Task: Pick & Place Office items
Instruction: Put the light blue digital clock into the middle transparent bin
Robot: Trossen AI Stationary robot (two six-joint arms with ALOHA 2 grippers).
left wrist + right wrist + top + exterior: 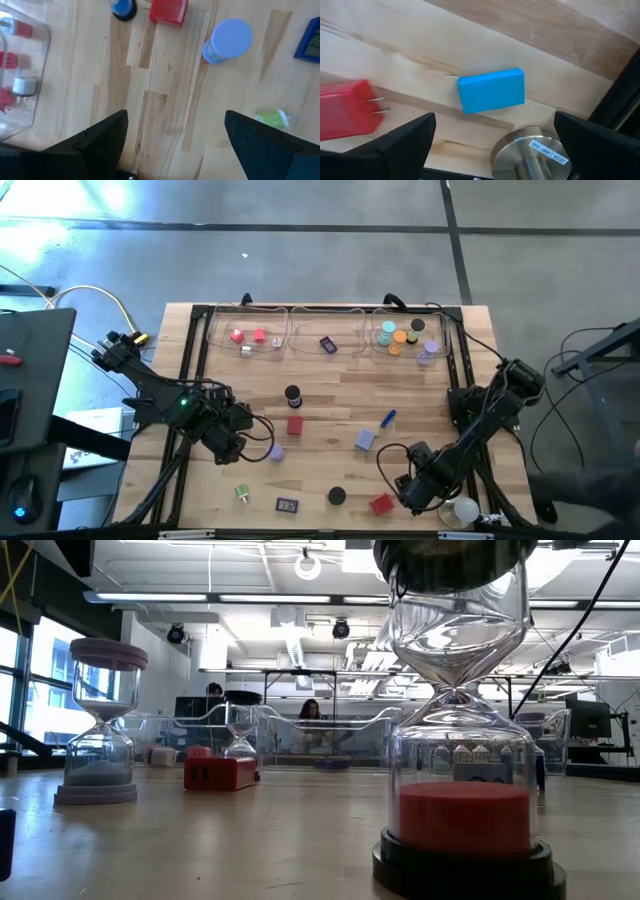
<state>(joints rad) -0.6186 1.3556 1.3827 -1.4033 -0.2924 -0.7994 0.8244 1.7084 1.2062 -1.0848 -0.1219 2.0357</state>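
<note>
Small office items lie scattered on the wooden table: a black-capped hourglass [292, 395], a red block [295, 425], a lavender-capped hourglass [275, 452], a blue stick [388, 418], a lavender block [365, 440] and another black-capped hourglass [337, 496]. My left gripper [238, 448] hangs open above bare wood beside the lavender hourglass [230, 40]. My right gripper [412, 492] stands open near the front right, pointing down. A blue block [491, 90] lies flat on the table under it, between a red plug block [345, 116] and a bulb's metal base [532, 152].
Clear trays [290, 340] along the far edge hold red, pink and round coloured pieces. A white bulb [462, 512] lies at the front right corner. A green piece [242, 493] and a small digital timer [287, 504] sit near the front edge. A black frame [200, 360] borders the table.
</note>
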